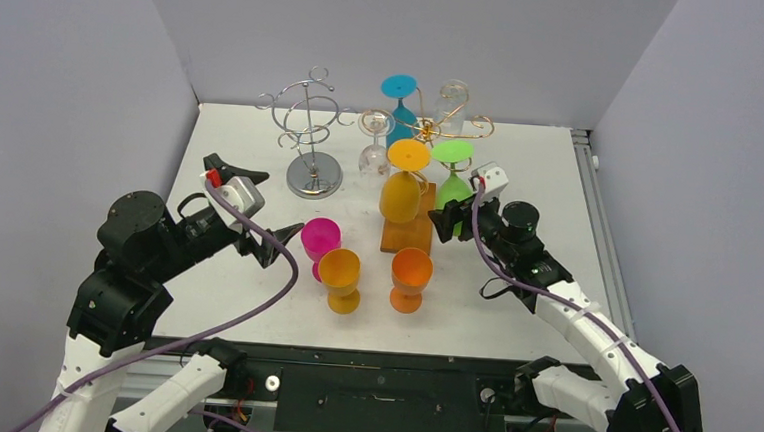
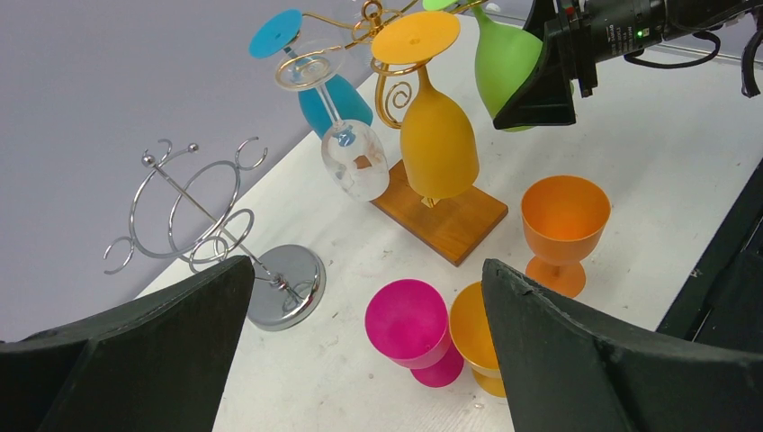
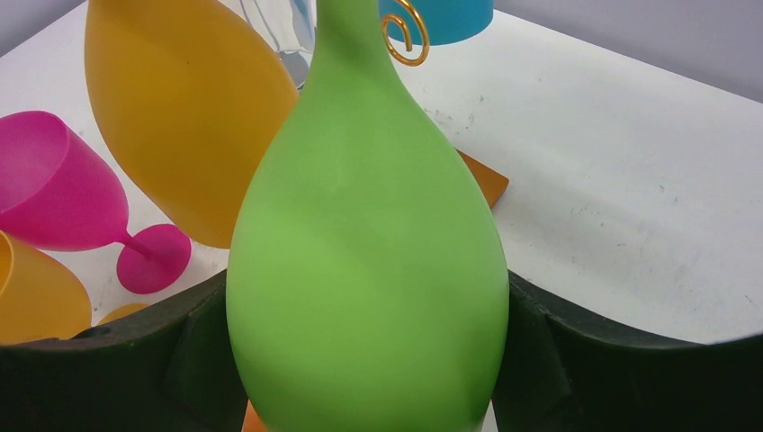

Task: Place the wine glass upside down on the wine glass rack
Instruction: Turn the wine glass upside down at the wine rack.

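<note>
A green wine glass (image 1: 452, 188) hangs upside down with its foot in an arm of the gold rack (image 1: 433, 129) on a wooden base (image 1: 407, 233). My right gripper (image 1: 451, 220) is shut on its bowl. In the right wrist view the green bowl (image 3: 367, 252) fills the space between both black fingers (image 3: 558, 360). My left gripper (image 1: 274, 241) is open and empty, hovering near an upright pink glass (image 1: 320, 237). In the left wrist view the pink glass (image 2: 409, 324) stands on the table between the spread fingers.
A yellow glass (image 1: 400, 192), a blue glass (image 1: 401, 107) and a clear glass (image 1: 374, 155) also hang on the gold rack. An empty silver rack (image 1: 309, 121) stands at the back left. Two orange glasses (image 1: 340, 274) (image 1: 411, 273) stand upright in front.
</note>
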